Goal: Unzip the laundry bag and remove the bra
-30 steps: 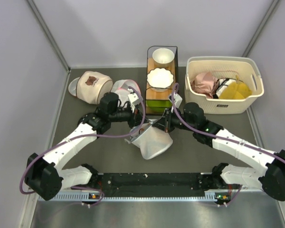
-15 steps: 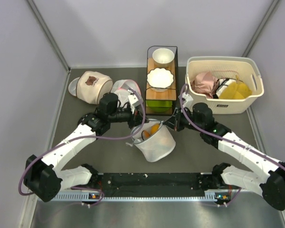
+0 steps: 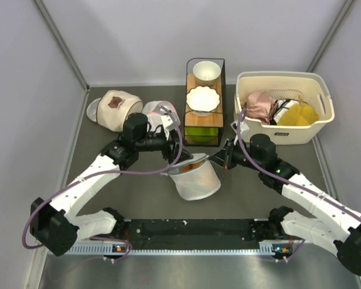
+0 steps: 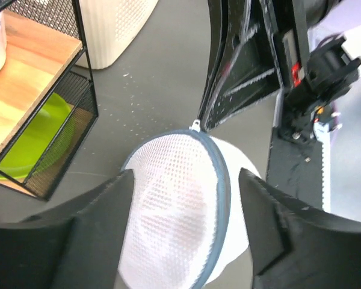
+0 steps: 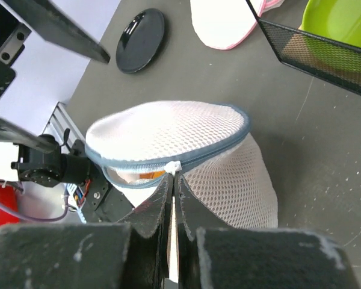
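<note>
1. From above I see my left pincer (image 3: 172, 149) and right pincer (image 3: 219, 158) flanking the laundry bag (image 3: 197, 180). The orange bra (image 3: 195, 161) shows in its mouth between them.
2. Left wrist: my fingers stand spread, the bag's lid between them.
3. Right wrist: fingers pressed together, pinching the zip pull (image 5: 173, 165). The orange sliver just left is probably bra.

Dark grey table (image 3: 144, 198) has the laundry bag (image 3: 195, 180), a beige mesh bag (image 3: 115, 111), a pink-trimmed bag (image 3: 156, 111), a bowl rack (image 3: 192, 117) and a cream basket (image 3: 301, 131) sitting on it.
</note>
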Available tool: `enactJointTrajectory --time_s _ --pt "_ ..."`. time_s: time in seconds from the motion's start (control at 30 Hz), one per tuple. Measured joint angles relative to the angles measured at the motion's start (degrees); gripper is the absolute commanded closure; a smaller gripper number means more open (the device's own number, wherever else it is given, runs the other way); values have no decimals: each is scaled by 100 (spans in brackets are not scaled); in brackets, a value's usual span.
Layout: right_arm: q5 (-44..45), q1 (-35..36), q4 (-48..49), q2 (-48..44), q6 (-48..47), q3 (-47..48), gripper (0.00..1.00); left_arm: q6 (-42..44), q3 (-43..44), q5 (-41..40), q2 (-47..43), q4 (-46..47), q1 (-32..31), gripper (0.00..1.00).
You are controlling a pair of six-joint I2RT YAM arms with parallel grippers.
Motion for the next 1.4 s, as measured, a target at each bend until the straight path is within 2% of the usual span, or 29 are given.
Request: enactJointTrajectory --time_s 0.1,0.23,0.53,0.7,0.87,1.33,1.4 --pt "72 98 -17 -63 79 -17 100 -210 155 59 59 7 -2 15" --pt "101 221 -48 -74 116 -20 100 -492 208 11 61 0 -101 16" --pt "118 227 -114 -66 83 -17 100 -579 299 -896 367 -173 -839 20" --pt "114 227 -120 4 28 -15 100 -649 299 -1172 579 -267 -938 24" --pt "116 227 -199 42 -35 -13 100 -743 356 -1309 844 -354 -986 22" --pt "225 227 -328 61 -177 28 100 -776 767 -1762 1086 -754 -1351 30" --pt "238 227 -361 83 -192 74 100 -750 857 -1864 1235 -901 -1360 39"
